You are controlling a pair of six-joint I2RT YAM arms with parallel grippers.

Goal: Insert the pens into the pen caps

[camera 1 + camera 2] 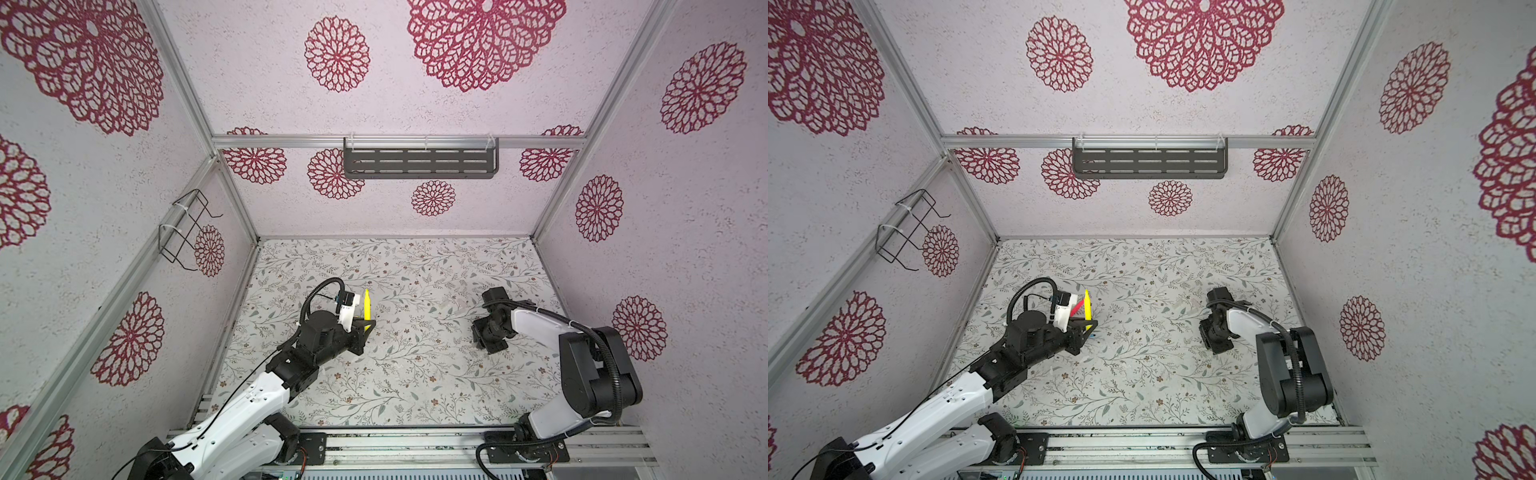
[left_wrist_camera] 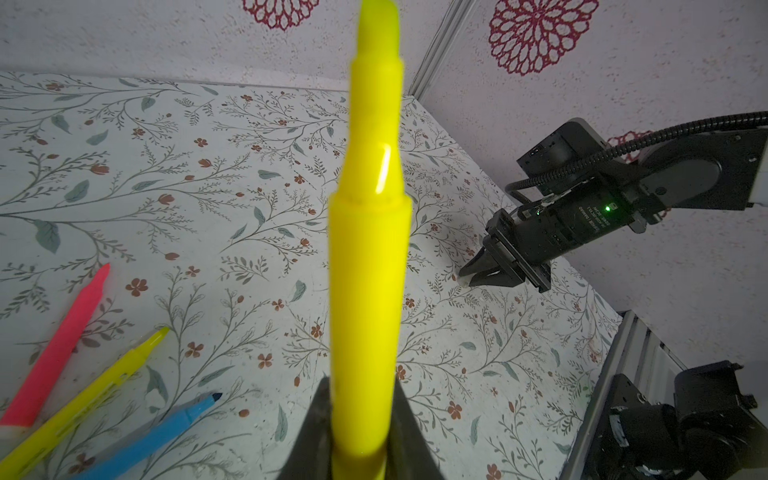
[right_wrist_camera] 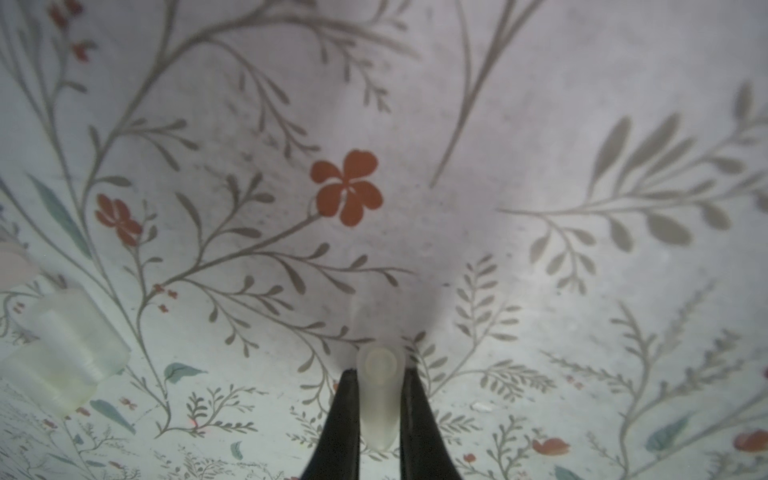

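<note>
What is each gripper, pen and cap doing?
left gripper: shut on the held yellow pen
held yellow pen: gripped, tip bare
right gripper: shut on the held cap
held cap: gripped, no pen inside
pink pen: lying on the mat
loose yellow pen: lying on the mat
blue pen: lying on the mat
loose caps: lying on the mat

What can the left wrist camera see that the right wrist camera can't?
Only the left wrist view shows the pens: a bright yellow marker pen gripped by the left gripper, plus a red-pink pen, a second yellow pen and a blue pen lying on the leafy floral mat. Only the right wrist view clearly shows a small see-through whitish plastic cap pinched by the right gripper, and more loose caps lying nearby. Both show the mat and the right gripper.
</note>
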